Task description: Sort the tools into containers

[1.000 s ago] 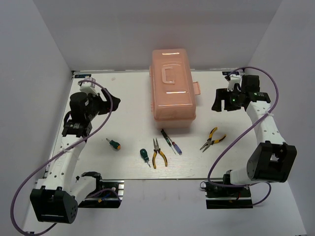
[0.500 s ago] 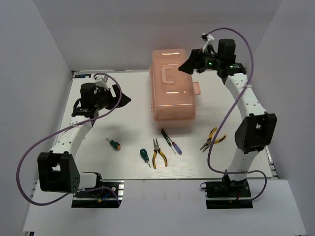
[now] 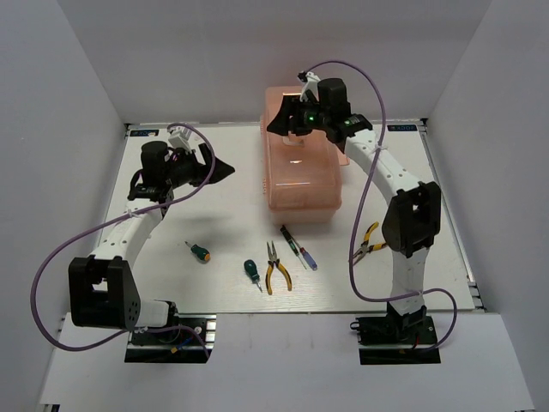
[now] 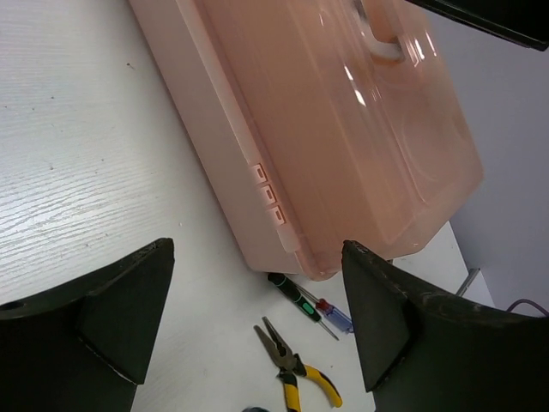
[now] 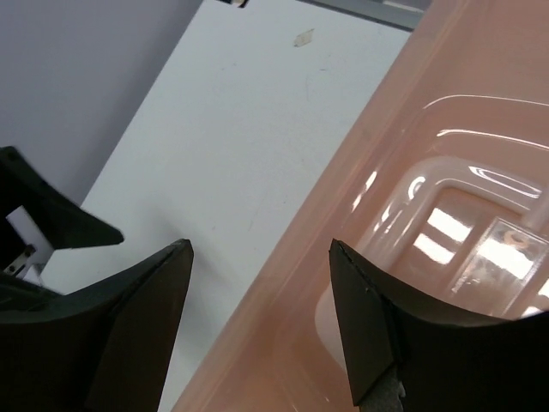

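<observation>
I can read no text anywhere. Two small blue labels (image 3: 140, 131) (image 3: 405, 128) sit at the bench's (image 3: 223, 223) far corners, their print too small for me.

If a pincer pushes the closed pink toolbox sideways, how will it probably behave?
The toolbox looks like translucent plastic, so probably light; it may slide on the white table. Its glossy lid likely feels slippery. Its wide, low shape should resist tipping.

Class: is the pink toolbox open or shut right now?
Shut: the toolbox has its lid down flat, with no gap or spread trays showing.
</observation>
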`<state>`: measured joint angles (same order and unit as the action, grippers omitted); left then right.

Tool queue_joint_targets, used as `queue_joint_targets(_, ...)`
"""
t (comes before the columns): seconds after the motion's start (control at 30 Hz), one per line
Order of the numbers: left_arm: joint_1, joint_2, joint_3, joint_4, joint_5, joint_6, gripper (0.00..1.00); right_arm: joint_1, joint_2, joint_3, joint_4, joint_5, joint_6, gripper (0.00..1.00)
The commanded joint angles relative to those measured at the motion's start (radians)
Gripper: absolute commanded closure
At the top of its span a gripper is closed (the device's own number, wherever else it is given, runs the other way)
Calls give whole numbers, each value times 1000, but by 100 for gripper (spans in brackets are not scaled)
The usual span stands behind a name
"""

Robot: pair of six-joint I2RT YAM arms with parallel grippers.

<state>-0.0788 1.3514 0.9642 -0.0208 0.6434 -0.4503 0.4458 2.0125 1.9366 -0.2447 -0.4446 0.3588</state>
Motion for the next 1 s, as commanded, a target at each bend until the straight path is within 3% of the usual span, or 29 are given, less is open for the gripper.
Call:
queue_joint_targets(0.0,-4,-15,39,27,32,-2,11,13,-11,55,-27,202,-29,30)
queue_joint_targets(0.37,-4,3,57,45,50,-2,11,71,-31,28,-50,366,-83,31)
queue_joint_targets(0.67,-13,34,105,56,68,-2,11,80,-29,-47,-79,411,-43,31)
queue_joint_targets(0.83,-13,52,137,94,78,-24,11,74,-26,-77,-91,382,17,31)
queue_joint_targets(0.97,-13,61,157,137,88,-44,11,70,-24,-102,-50,258,100,32)
